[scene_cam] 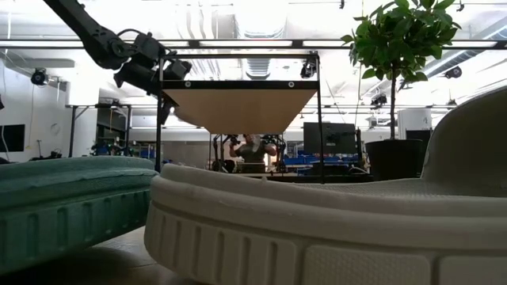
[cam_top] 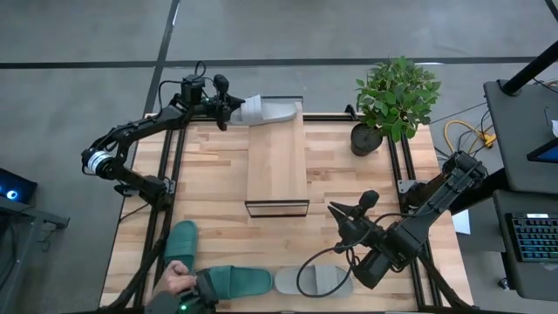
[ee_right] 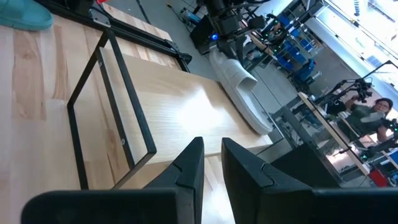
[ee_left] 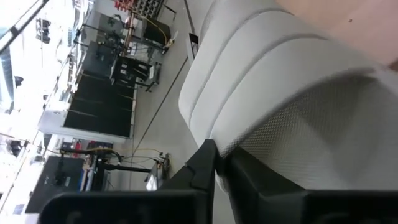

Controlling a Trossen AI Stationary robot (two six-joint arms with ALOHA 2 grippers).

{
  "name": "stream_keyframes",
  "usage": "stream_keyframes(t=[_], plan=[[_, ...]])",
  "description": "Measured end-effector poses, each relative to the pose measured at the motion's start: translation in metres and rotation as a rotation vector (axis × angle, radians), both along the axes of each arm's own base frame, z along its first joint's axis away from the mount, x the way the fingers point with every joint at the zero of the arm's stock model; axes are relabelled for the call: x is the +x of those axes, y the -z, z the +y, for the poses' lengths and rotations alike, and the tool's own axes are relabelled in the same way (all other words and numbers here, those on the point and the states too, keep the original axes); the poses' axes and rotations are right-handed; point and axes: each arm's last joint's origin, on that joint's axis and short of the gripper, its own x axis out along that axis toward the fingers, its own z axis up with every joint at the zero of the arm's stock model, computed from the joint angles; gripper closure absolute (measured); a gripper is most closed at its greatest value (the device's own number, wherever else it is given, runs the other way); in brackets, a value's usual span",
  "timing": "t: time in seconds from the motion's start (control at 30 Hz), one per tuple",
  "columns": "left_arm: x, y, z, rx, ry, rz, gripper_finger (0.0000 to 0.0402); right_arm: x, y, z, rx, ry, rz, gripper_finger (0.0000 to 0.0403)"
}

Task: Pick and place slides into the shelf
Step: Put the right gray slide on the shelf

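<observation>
No text, label, brand, number or sign can be read in any of the views. The slides, the shelf and the tabletop carry no legible marking, and the screens and equipment in the room behind are too small or blurred to make out any writing.

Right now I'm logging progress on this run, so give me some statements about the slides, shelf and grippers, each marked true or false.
1. The left gripper is shut on a pale slide at the shelf's far end. True.
2. Two teal slides lie on the shelf top. False: both lie on the tabletop at its near edge, one upright in the high view, one lying across.
3. The right gripper holds the potted plant. False: it holds nothing and hovers near the shelf.
4. A second pale slide lies on the tabletop. True.
</observation>
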Motion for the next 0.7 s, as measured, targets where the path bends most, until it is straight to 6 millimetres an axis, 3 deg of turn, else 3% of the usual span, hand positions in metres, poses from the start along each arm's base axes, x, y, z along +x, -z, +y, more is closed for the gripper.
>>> stream_keyframes(t=[0.37,0.7], plan=[[-0.0008,0.0014,0.0002,-0.023,-0.022,0.006,0.0298,0.0000,-0.0001,-0.0001,0.001,0.000,0.000,0.0355],[-0.0031,0.0023,0.0032,-0.041,-0.176,0.026,0.0212,-0.0001,0.0004,-0.0001,-0.001,0.000,0.002,0.0355]])
